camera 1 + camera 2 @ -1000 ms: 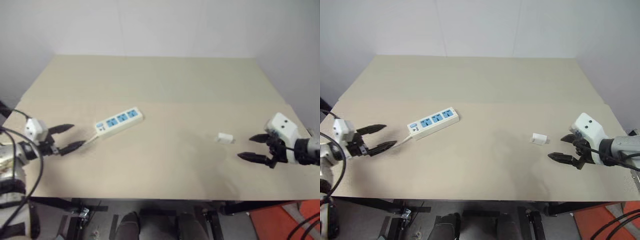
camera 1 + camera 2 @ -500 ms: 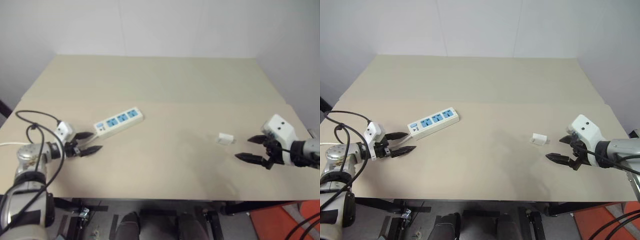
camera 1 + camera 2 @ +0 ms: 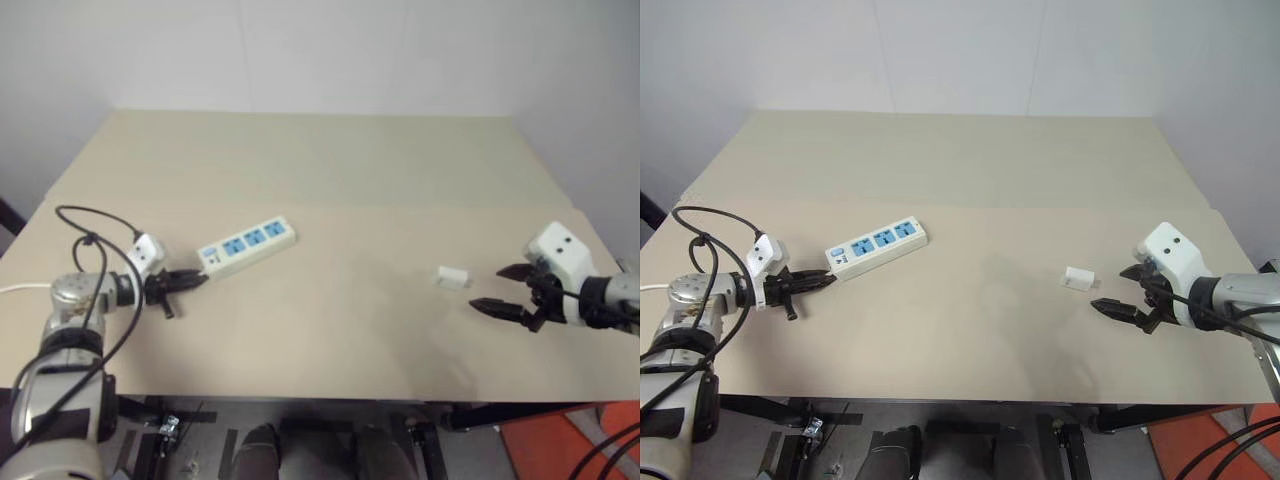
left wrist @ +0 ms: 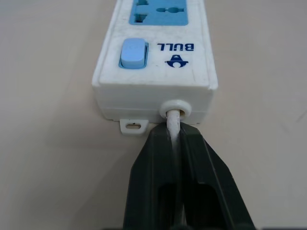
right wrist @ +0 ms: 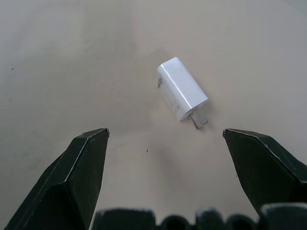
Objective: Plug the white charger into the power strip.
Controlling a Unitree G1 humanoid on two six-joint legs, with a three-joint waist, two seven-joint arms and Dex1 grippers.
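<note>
Table [image 3: 330, 160]: beige top, far half bare; near edge runs below both arms.
Open room: wide bare stretch between power strip [image 3: 247, 246] and white charger [image 3: 451, 277]; more toward 12 o'clock.
Power strip: lies at 9 o'clock of table centre, angled, switch end toward left gripper [image 3: 820, 280]; three blue sockets face up.
White charger: lies on its side at 3 o'clock of centre, well apart from strip, touching nothing.
Left gripper: fingers pinched together on white cord [image 4: 174, 125] right at strip's end.
Right gripper [image 3: 1128, 294]: fingers spread wide, holding nothing, just at 3 o'clock of charger.
Left wrist view: switch [image 4: 133, 52], lettering, small mounting tab, cord grommet.
Right wrist view: charger prongs pointing toward gripper, dark scuffs on casing.
Containers: sockets all unoccupied.
</note>
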